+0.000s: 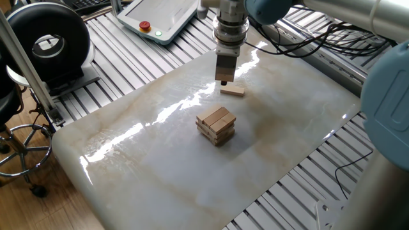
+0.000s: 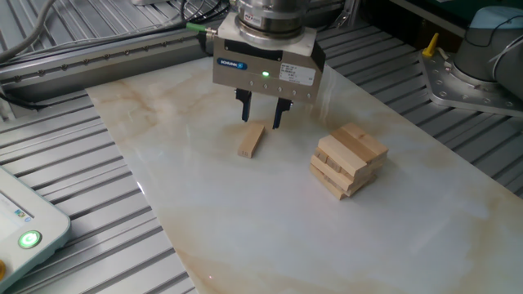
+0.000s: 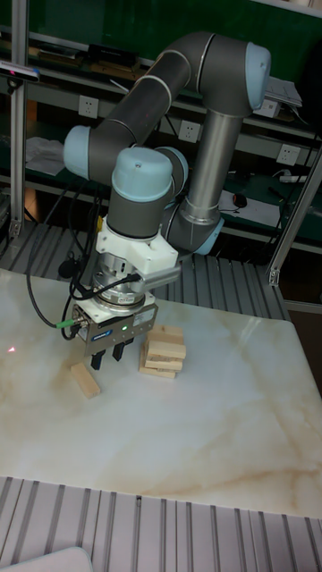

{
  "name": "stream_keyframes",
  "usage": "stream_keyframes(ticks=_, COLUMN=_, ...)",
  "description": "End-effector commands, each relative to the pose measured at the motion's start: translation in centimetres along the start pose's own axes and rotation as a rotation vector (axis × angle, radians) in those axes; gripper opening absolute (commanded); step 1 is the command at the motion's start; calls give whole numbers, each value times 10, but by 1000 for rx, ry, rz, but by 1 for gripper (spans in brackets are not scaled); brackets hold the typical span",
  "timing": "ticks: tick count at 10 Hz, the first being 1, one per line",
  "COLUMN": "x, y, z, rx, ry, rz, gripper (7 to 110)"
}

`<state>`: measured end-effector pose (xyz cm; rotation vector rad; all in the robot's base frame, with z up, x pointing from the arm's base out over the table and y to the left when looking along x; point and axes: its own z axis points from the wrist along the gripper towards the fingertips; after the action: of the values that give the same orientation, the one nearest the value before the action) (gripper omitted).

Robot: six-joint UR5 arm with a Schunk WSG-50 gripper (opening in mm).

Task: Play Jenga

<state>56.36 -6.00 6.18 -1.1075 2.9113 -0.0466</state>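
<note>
The Jenga stack point(image 1: 216, 125) point(image 2: 349, 160) point(image 3: 162, 351) of light tan wooden blocks in crossed layers stands near the middle of the marble slab. One loose block point(image 1: 232, 91) point(image 2: 251, 140) point(image 3: 85, 380) lies flat on the slab, apart from the stack. My gripper point(image 1: 223, 82) point(image 2: 261, 118) point(image 3: 106, 359) hangs just above that loose block, open, with nothing between its fingers.
The marble slab point(image 1: 160, 166) lies on a ribbed metal table. A teach pendant point(image 1: 158, 16) sits at the far edge, and a black round device point(image 1: 46, 39) at the left. Cables point(image 1: 319, 41) run behind the arm. My arm's base point(image 2: 482, 57) stands at the right.
</note>
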Motion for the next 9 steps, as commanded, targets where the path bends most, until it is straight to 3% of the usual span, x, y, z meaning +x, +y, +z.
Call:
stream_keyframes(ticks=1, x=-2, y=1, z=-5, rx=-3, ry=-9, rz=10, gripper=44)
stream_keyframes(ticks=5, x=-4, y=2, z=-6, rx=-2, ry=-6, rz=26, gripper=44)
stream_keyframes(ticks=7, x=-4, y=4, z=-6, rx=-9, ry=-2, rz=105, gripper=44)
stream_keyframes(ticks=9, x=-2, y=1, z=-5, rx=0, ry=9, rz=115, gripper=44)
